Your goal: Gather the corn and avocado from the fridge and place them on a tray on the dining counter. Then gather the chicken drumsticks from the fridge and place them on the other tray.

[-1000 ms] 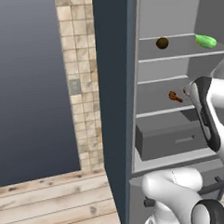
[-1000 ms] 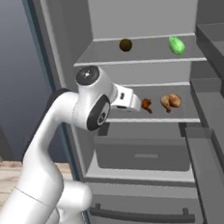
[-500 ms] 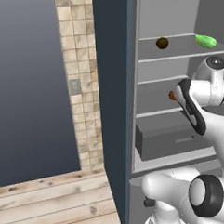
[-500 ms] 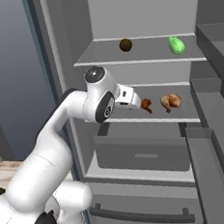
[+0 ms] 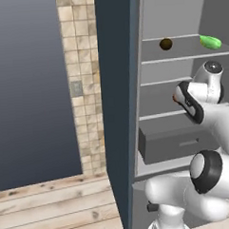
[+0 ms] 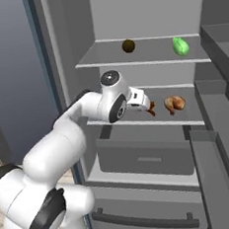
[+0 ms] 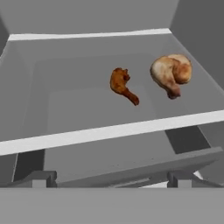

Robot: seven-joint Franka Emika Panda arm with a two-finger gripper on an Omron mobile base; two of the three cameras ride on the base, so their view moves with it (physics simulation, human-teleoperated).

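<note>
Hand view gives us the best look at the chicken: a small dark drumstick lies on the middle fridge shelf, and just beside it, to its right and apart from it, lies a larger, paler drumstick. Both sit behind the shelf's pale front lip, toward the right half of the shelf.

From the right base view we see our gripper still in front of that same shelf, short of both the small drumstick and the large one, touching neither so far as we can tell. Its fingers stand spread wide with nothing between them.

One shelf up, the avocado rests as a dark round lump left of centre, and the green corn lies well apart from it toward the right wall. Below the middle shelf we see a closed grey drawer.

Our left base view shows a tiled wall strip and a wooden floor beside the fridge.
</note>
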